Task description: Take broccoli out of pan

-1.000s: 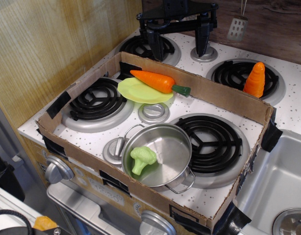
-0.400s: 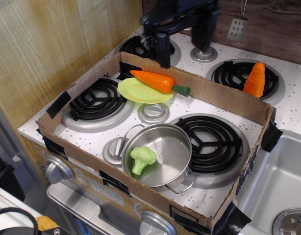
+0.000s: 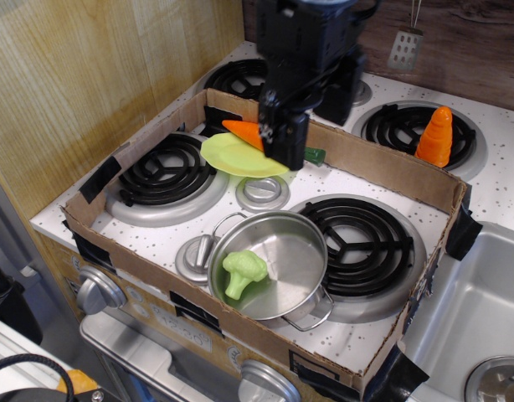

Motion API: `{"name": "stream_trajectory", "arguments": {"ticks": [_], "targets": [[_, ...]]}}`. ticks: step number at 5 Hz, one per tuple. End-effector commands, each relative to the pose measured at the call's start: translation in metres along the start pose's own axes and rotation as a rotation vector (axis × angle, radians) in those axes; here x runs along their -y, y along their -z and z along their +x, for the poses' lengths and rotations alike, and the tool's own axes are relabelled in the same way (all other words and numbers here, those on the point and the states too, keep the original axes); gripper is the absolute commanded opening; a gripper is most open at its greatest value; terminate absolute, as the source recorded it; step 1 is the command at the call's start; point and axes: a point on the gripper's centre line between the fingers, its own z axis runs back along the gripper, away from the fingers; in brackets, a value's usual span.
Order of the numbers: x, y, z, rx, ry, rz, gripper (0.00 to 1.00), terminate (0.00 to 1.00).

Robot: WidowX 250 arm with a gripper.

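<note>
Around the pan [image 3: 305,237], on every side: cardboard tray [image 3: 382,163] walling off the front burners of the toy stove.

Behind the pan and high above it: gripper [image 3: 310,124], dark and motion-blurred. Was parked over the back burner a second ago; now swung forward across the tray's rear wall at about the same height, hanging over the plate. Two prongs apart as far as the blur allows, nothing between them, empty-handed. Well short of the pan, though, and not yet down at rim height.

Dead centre at the tray's front edge: the pan itself, shiny, upright, wire loop handles out to either side. Not budged from a second ago.

Just behind the pan, past a small silver disc: yellow-green plate [image 3: 228,156], flat on the stove, with an orange carrot [image 3: 243,129] across it, half hidden now by the near prong.

Inside the pan, against its front-left wall: broccoli [image 3: 243,270], light green, lying on its side, stalk towards the front. Untouched, exactly where it was.

Meaning for the task: approach under way, grasp not begun. Likely calls next for more travel forward and a drop straight down onto the floret, clear of the pan wall.
</note>
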Motion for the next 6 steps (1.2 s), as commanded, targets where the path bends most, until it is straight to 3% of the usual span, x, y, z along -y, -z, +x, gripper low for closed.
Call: {"name": "stream_trajectory", "arguments": {"ticks": [1, 4, 6], "targets": [[-0.014, 0.01, -0.002, -0.013, -0.209, 0.004, 1.0, 0.0], [-0.031, 0.05, -0.005, -0.064, -0.337, 0.012, 1.0, 0.0], [-0.036, 0.083, -0.003, -0.047, -0.373, 0.004, 1.0, 0.0]]}}
